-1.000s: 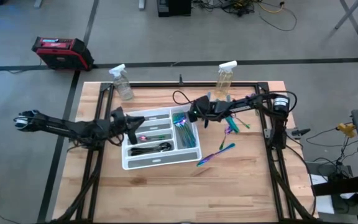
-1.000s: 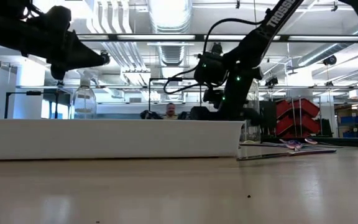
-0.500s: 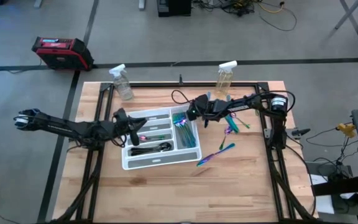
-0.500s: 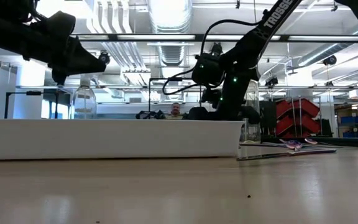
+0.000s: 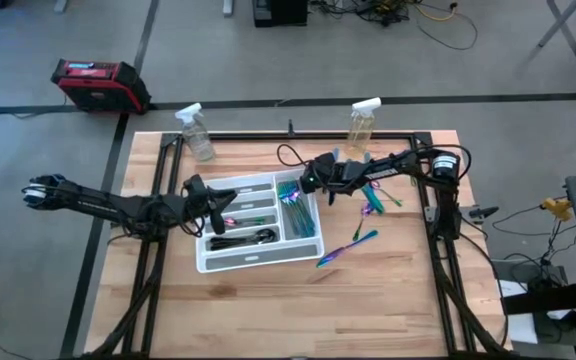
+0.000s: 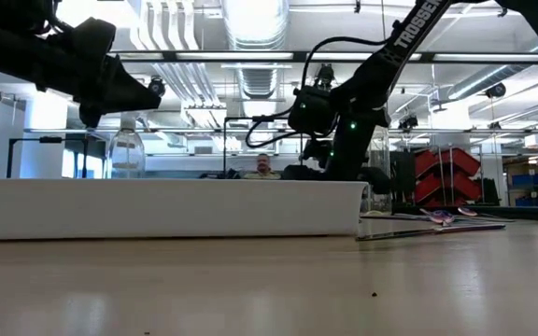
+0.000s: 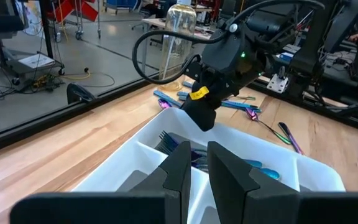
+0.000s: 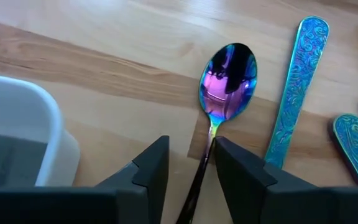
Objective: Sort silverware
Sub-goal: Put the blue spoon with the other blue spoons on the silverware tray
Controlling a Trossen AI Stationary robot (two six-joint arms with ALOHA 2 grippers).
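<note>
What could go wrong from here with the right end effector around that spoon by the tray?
1. The spoon has its handle between the open fingers of the right end effector, with slack on one side; closing could skew it or let it slip.
2. The wall of the white tray is close beside; a sideways move might clip it.
3. The left end effector hangs over the same tray, facing the right arm; the two could collide.
</note>
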